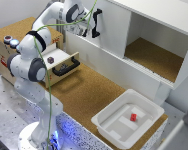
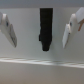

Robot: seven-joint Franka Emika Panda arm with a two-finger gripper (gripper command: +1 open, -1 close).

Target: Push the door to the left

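- The flat white cabinet door (image 1: 111,27) with its black vertical bar handle (image 2: 45,30) sits right ahead of the gripper (image 2: 41,31).
- Fingers (image 2: 69,30) are spread wide, straddling the handle without touching.
- Looks like the approach step; next it needs contact, then a sideways shove.

My fingers (image 2: 9,30) stood wide apart with the door's black handle (image 2: 45,29) between them, clear space on either side of it. The white door (image 1: 114,27) filled the way ahead. Behind me, the wooden drawer (image 1: 61,64) jutted open over the cork tabletop (image 1: 89,95).
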